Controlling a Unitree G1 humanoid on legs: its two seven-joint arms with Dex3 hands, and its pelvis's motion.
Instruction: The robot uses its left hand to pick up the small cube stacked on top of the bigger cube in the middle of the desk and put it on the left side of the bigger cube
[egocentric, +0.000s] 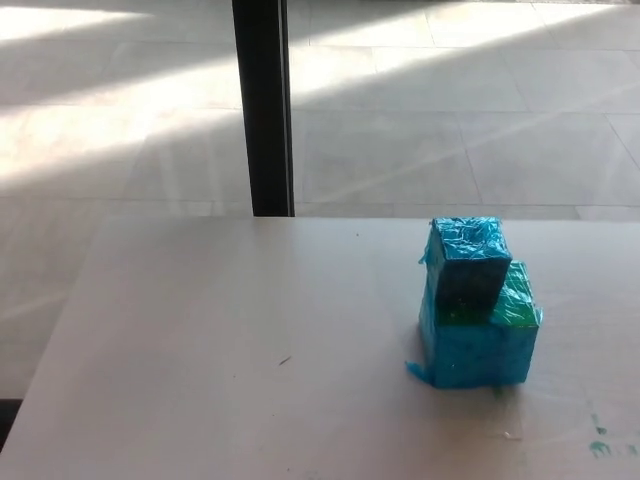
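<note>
A small blue cube (468, 262) wrapped in shiny tape sits on top of a bigger blue cube (478, 344) with a green top face. The stack stands on the pale desk (220, 360), right of its middle. The small cube rests toward the left rear part of the bigger cube's top. Neither of my hands shows in the head view.
A black vertical post (264, 105) rises behind the desk's far edge, left of the cubes. Beyond lies a tiled floor (450, 120) with bright sunlit bands. Small green marks (600, 445) dot the desk near the right front corner.
</note>
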